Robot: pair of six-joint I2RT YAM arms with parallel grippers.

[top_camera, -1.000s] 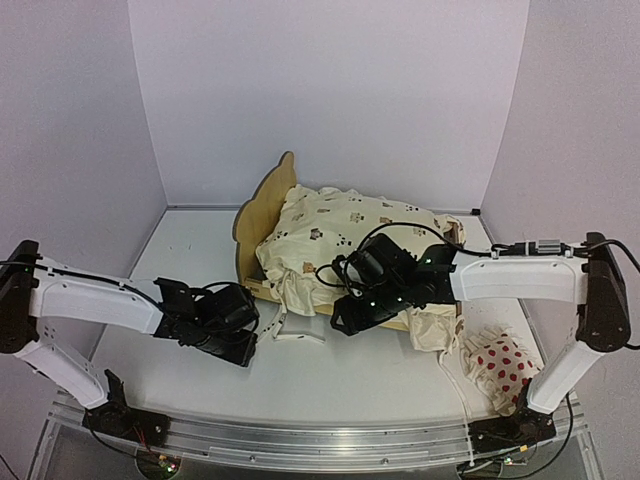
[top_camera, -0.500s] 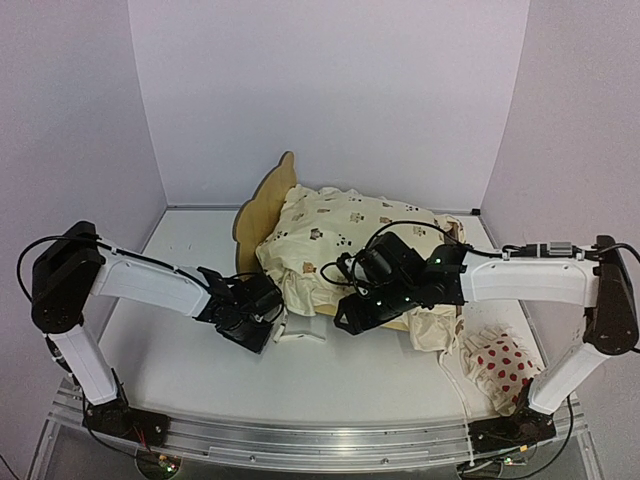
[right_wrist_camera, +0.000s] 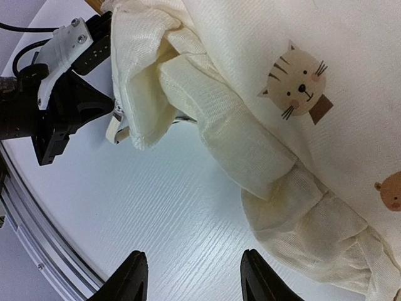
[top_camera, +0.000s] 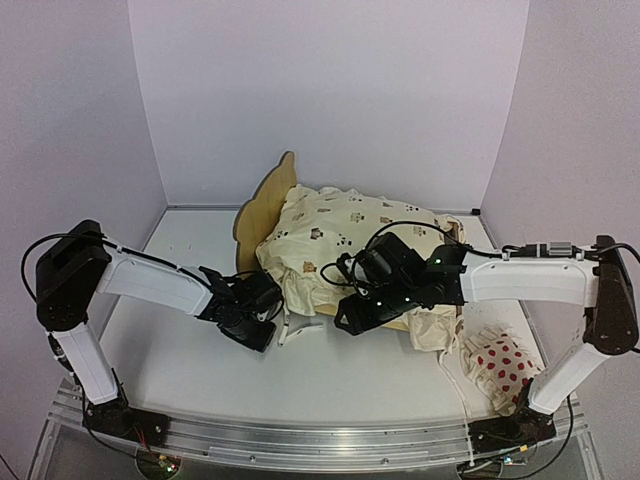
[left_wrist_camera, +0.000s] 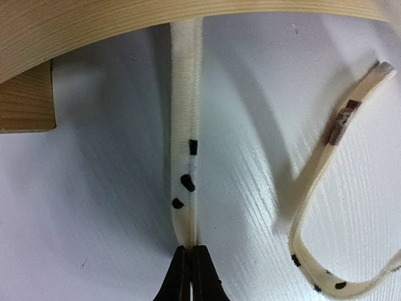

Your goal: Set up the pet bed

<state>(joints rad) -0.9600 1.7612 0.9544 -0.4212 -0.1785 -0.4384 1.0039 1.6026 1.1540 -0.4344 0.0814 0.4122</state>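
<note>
The pet bed, a light plywood frame with a curvy headboard (top_camera: 262, 205), stands mid-table with the cream animal-print cushion (top_camera: 340, 235) bunched on top. A ruffled edge of the cushion (right_wrist_camera: 250, 150) hangs over the bed's front. My left gripper (top_camera: 274, 326) sits low at the bed's front left corner, under the plywood rail (left_wrist_camera: 125, 25). It (left_wrist_camera: 190, 252) is shut on the end of a cream tie strap (left_wrist_camera: 186, 157) with black dots. My right gripper (right_wrist_camera: 194, 276) hovers open over bare table beside the ruffle, holding nothing.
A second loose tie (left_wrist_camera: 313, 188) curls on the table right of the held one. A white red-dotted pillow (top_camera: 497, 362) lies at the front right near the right arm's base. The white table (top_camera: 200, 380) is walled at the back and sides.
My left gripper moved right to the bed's front corner and closed on the tie strap, whose end is now held down at the table. The right arm shifted slightly right, then stayed.
</note>
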